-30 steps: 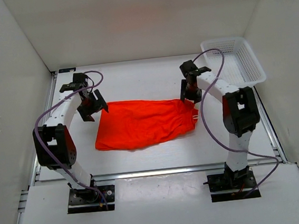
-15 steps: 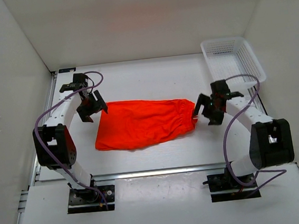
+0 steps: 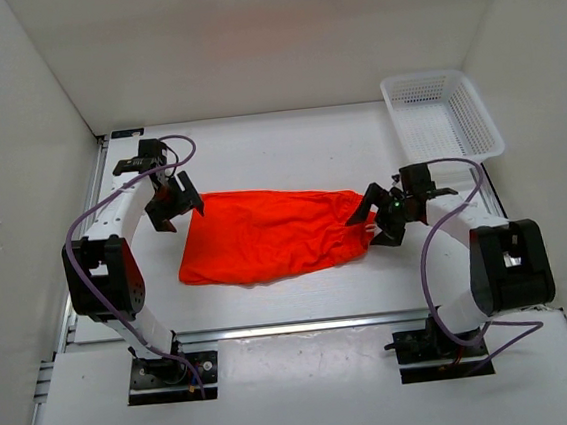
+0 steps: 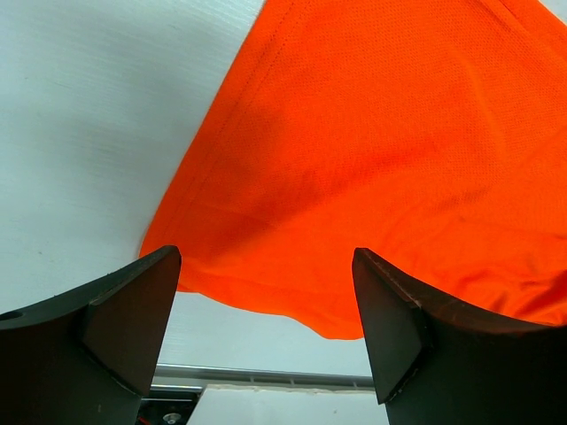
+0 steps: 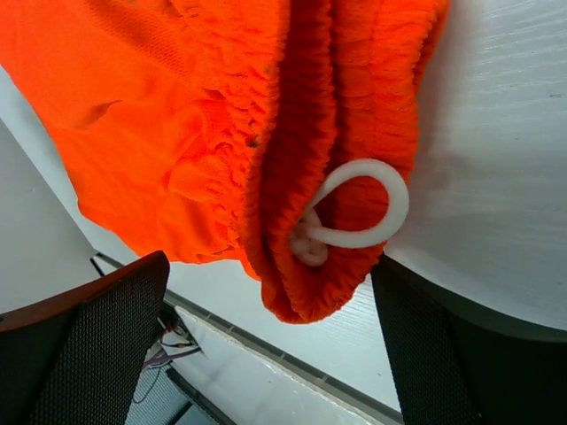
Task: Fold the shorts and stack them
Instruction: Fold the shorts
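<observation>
– Now, where do the shorts (image 3: 271, 234) lie?

– Flat on the table (image 3: 287, 142), mid-way between my two arms. Their long axis runs left to right, with the gathered waistband at the right end and the leg hems at the left.

– End effectors?

– My right gripper (image 3: 371, 226) is touching or just beside the waistband. Its jaws are spread wide and hold nothing. On its wrist view the white drawstring (image 5: 363, 208) loop sits between the fingers. My left gripper (image 3: 181, 212) hovers at the far hem corner, equally wide and empty.

– Condition of the garment?

– Bright orange-red, thin and lightly wrinkled. I judge it doubled leg on leg. Each arm has its own end within reach, and the basket (image 3: 442, 117) is well apart.
</observation>
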`<act>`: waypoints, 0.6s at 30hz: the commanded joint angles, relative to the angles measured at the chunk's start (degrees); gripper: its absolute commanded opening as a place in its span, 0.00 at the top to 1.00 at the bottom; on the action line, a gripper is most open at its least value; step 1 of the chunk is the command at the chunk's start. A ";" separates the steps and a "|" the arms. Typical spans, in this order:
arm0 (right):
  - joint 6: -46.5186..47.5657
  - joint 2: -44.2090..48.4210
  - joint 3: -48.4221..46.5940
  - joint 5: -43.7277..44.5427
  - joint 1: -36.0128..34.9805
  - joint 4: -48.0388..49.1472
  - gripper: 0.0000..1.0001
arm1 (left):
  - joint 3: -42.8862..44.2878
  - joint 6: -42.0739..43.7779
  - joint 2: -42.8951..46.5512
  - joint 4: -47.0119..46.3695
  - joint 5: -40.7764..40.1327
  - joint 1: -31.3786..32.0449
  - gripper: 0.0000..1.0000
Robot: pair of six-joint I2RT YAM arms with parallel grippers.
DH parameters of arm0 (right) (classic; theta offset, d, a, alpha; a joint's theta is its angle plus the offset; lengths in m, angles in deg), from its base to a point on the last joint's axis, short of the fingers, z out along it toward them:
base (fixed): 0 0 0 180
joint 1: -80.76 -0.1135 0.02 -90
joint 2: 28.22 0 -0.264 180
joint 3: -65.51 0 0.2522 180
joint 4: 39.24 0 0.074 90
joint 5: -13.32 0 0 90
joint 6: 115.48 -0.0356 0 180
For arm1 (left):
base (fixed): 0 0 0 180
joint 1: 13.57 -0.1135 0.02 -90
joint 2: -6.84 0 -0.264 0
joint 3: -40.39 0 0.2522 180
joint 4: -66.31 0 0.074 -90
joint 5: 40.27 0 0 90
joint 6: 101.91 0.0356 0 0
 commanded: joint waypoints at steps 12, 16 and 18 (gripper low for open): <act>-2.26 -9.17 1.21 6.40 -0.23 1.53 0.41 | 1.32 0.53 0.76 -1.09 -0.70 0.18 0.10; -0.43 -12.33 -1.33 8.50 -0.23 1.90 0.89 | 1.33 0.53 -1.17 -1.09 -1.76 0.18 0.10; 0.99 -12.34 -2.74 11.40 -0.23 -1.26 1.00 | 1.33 0.53 -1.18 -1.09 -1.76 0.18 0.10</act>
